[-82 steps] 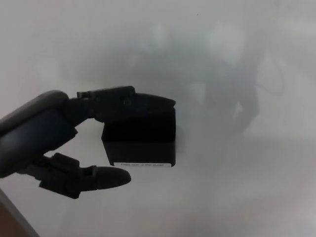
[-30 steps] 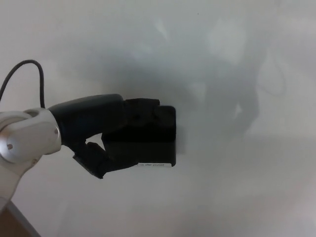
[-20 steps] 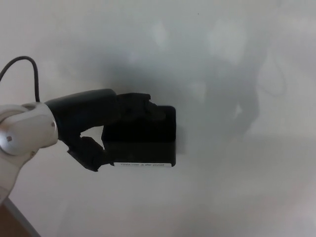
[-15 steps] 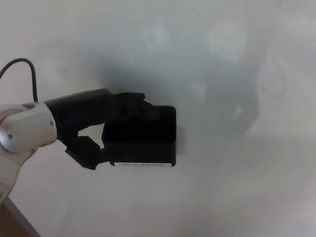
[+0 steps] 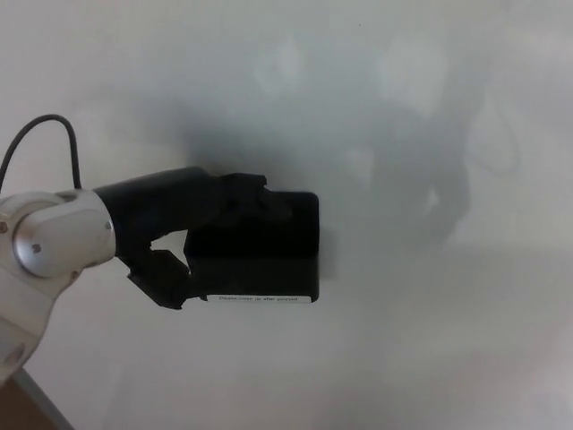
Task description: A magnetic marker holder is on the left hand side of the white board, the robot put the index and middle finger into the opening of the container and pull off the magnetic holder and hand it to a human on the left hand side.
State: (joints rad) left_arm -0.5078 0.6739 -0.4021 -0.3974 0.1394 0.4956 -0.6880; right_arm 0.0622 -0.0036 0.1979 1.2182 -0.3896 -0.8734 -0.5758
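One marker holder [image 5: 260, 246], one robot hand [image 5: 192, 228], one whiteboard [image 5: 403, 340].

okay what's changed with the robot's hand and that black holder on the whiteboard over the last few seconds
The left hand has shifted: its two upper fingers moved over the top of the black box-shaped magnetic holder and the thumb came up against its lower left edge. The wrist rotated into view. The holder stays in place on the white whiteboard.

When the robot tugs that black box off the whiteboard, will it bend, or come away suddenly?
The magnetic holder looks like a boxy, hard-edged case, so it probably stays stiff. It sits flat against the whiteboard, so it may resist, then release abruptly. The left hand hooks fingers over its top with the thumb at its lower corner, which likely keeps it from slipping.
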